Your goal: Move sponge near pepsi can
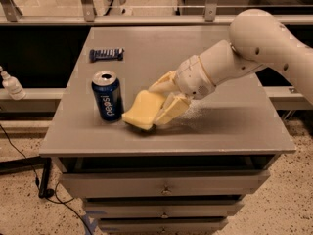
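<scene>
The pepsi can stands upright on the grey table, left of centre, dark blue with white lettering and a silver top. The pale yellow sponge is just right of the can, tilted, its lower edge at the table surface. My gripper reaches in from the right on a white arm and is opening around the sponge, with one finger in front of it and one behind.
A flat dark blue snack bar wrapper lies near the table's far left. A white bottle stands on a shelf to the left of the table. Drawers are below the tabletop.
</scene>
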Available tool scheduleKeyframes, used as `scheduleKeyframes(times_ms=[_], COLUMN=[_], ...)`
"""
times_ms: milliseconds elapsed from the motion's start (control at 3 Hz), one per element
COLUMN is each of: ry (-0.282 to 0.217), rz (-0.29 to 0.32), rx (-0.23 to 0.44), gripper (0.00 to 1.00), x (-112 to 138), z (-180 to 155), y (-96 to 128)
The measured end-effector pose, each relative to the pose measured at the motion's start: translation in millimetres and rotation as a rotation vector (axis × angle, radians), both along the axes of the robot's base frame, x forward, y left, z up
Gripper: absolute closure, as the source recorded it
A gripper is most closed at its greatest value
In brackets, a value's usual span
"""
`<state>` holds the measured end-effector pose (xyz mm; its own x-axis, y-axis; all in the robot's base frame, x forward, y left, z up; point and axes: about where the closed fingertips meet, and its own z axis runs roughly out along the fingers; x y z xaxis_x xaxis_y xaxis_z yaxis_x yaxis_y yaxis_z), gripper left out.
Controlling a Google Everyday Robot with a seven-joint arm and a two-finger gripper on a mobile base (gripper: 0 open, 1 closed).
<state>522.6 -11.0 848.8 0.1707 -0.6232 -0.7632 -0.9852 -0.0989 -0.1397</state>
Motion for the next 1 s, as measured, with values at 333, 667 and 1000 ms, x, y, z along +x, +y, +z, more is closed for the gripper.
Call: scheduleKeyframes(times_ms=[333,667,1000], ry=[-0.001,-0.005,-0.005], rz=[0.027,0.036,0.036], rx=[0.005,0.01,0.008], gripper=[0.12,0.0,0.0], x=[-4.4,-3.9,-3.6], z=[-0.8,0.1,0.0], y=[7.7,13.2,13.0])
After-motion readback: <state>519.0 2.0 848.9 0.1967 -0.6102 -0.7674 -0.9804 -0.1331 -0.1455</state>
